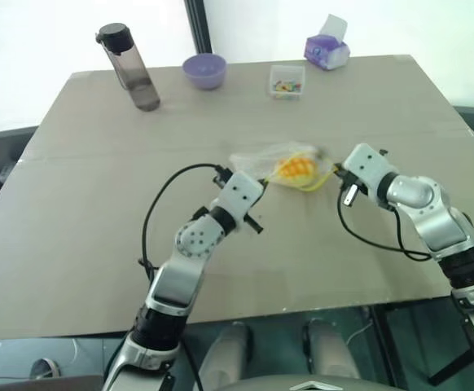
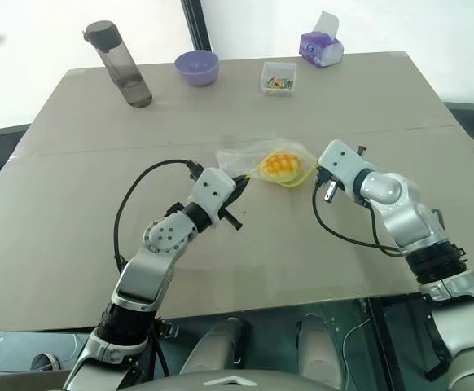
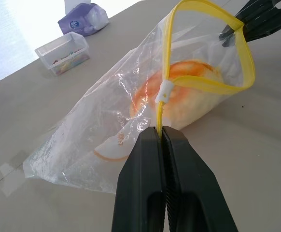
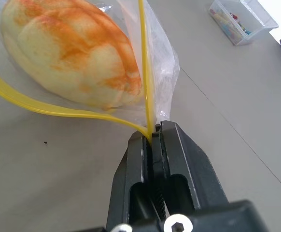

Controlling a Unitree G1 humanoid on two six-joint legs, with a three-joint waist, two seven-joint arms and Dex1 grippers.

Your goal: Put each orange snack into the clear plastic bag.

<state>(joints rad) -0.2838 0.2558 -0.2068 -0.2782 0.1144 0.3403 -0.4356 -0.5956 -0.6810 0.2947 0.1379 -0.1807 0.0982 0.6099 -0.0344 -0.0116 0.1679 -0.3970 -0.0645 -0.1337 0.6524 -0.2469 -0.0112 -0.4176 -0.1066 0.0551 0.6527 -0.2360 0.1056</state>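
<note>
Orange snack (image 4: 73, 53), a domed yellow-orange bun with darker orange marking on top, is seen lying inside the clear plastic bag (image 3: 106, 135), just behind the bag's open mouth. The bag is laid on the brown table (image 1: 82, 244) near its middle, with the yellow zip strip (image 3: 205, 48) pulled into a wide loop around the opening. One side of that strip is pinched by the left gripper (image 3: 162, 137), whose two black fingers are pressed together on it beside the small white slider (image 3: 165, 91). The opposite end of the strip is clamped by the right gripper (image 4: 155, 135), its fingers clenched on the yellow edge right next to the bun. Beyond the bag, along the table's far edge, a dark water bottle (image 1: 129, 68), a purple bowl (image 1: 204, 71), a small clear box of coloured bits (image 1: 287, 81) and a purple tissue pack (image 1: 327, 49) are set well apart from it.
</note>
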